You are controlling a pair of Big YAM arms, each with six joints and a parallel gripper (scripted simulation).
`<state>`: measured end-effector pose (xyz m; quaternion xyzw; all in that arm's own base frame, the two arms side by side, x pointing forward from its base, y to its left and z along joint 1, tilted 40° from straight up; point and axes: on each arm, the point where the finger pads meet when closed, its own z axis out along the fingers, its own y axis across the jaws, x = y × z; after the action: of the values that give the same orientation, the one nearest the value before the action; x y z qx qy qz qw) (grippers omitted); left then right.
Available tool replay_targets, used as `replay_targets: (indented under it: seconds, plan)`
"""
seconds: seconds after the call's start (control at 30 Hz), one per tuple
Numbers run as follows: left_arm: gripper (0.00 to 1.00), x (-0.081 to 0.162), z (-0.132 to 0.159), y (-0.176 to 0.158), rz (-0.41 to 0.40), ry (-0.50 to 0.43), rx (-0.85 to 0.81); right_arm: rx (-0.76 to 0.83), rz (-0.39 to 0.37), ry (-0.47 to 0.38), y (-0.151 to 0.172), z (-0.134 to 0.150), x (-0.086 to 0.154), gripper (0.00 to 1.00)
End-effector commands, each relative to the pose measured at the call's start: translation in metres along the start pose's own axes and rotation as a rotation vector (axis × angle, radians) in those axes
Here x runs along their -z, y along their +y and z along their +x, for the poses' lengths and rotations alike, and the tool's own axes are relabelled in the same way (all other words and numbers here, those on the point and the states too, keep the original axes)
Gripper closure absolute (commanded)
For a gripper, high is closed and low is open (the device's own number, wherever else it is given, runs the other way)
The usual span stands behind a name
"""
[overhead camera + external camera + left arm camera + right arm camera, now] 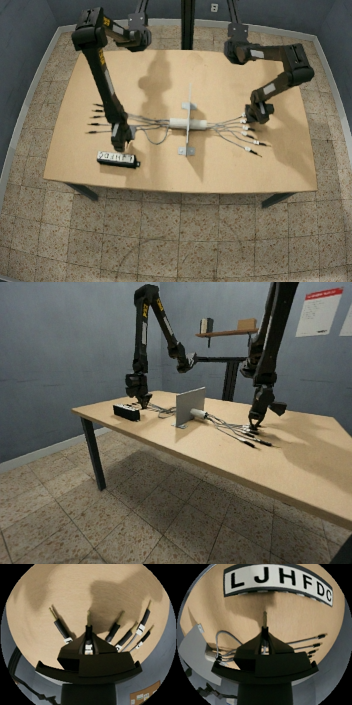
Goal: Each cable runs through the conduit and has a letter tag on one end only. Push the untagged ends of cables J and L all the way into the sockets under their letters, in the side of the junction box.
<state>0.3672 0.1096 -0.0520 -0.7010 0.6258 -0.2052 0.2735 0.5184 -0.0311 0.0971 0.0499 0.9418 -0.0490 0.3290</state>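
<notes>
The right gripper [125, 145] [144, 406] [264, 634] is closed on an untagged plug [264, 631], brass tip pointing straight out ahead of the fingers. The junction box [116, 162] [126, 413] [278, 590] lies directly ahead of that tip, near but apart, its long axis running across the plug's line. The tip looks roughly lined up with the letter J, L being just to its left in the right wrist view. Only the upper rims of the sockets show beneath the lettering, so height and exact centring cannot be told.

The right arm is much the nearer to the box. Beyond the upright plate [188, 125] [187, 407] [195, 646], the left gripper [255, 119] [256, 425] [88, 639] is closed on a tagged plug [88, 633] at the far fan; its letter is too small to read.

Open board separates the brass tip from the box. The slack loop [160, 143] [223, 631] bows off to the gripper's left and the other untagged ends [93, 123] [321, 636] lie to its right, so a straight forward push seems likeliest to stay clear, provided the height is right.
</notes>
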Motion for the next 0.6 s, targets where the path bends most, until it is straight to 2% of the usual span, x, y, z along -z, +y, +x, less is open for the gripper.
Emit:
replay_targets:
  seconds: [0.0, 0.17, 0.57]
  plan:
    - [0.95, 0.0, 0.0, -0.001, 0.001, 0.0, 0.001, 0.087, -0.002, -0.013, 0.002, -0.022, -0.002, 0.94]
    - [0.95, 0.0, 0.0, -0.001, 0.001, 0.0, 0.001, 0.059, -0.004, -0.044, 0.004, -0.035, 0.007, 0.94]
    - [0.95, 0.0, 0.0, -0.001, 0.001, 0.0, 0.001, 0.059, -0.004, -0.044, 0.004, -0.035, 0.007, 0.94]
